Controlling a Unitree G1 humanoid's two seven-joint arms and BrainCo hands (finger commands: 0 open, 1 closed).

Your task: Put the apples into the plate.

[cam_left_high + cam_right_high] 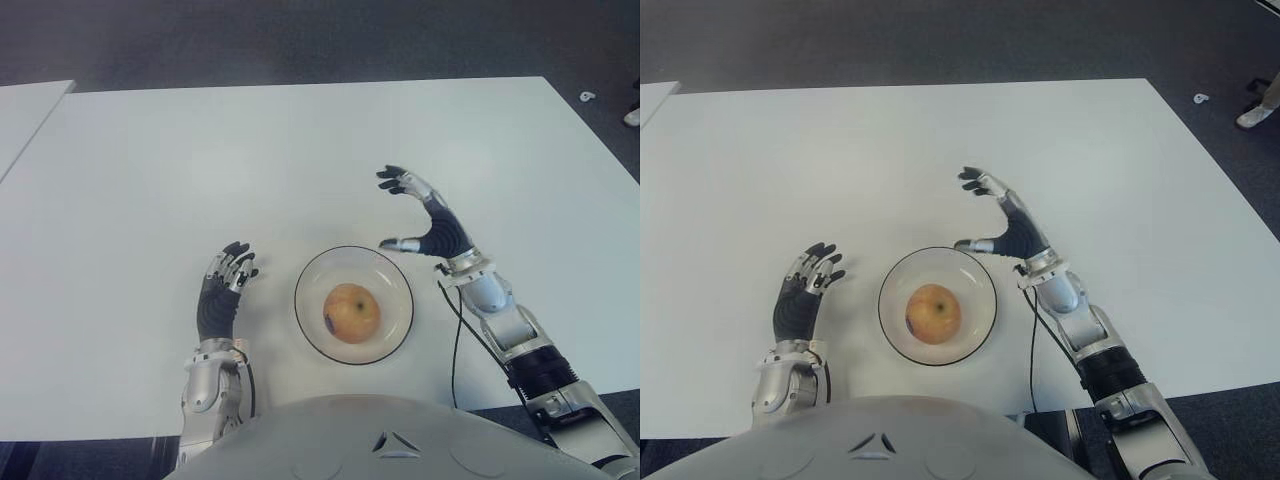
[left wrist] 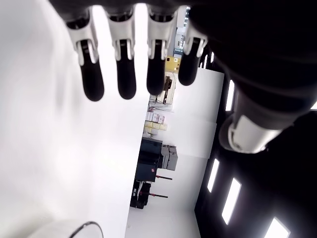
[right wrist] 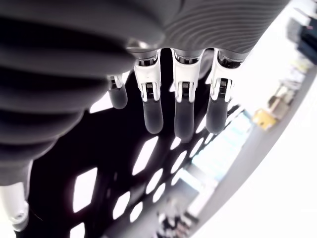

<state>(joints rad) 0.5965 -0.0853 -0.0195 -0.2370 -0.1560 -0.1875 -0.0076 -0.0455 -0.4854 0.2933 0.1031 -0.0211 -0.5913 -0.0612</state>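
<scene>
Yellow-red round apple [image 1: 350, 312] is sitting in the middle of the clear round glass plate [image 1: 398, 281] on the white tabletop [image 1: 250, 160]. Its dark stem dimple is facing up and slightly toward the robot's right; being near-spherical, it is showing no clear long axis. Right hand [image 1: 425, 218] is showing just beyond the plate's far right rim, fingers [image 3: 183, 116] spread and extended, thumb pointing toward the plate, holding nothing. Left hand [image 1: 224, 288] is showing beside the plate on its left side, well apart from the apple, fingers [image 2: 126, 74] extended and relaxed, empty. Black cable [image 1: 456, 350] is running along the right forearm.
</scene>
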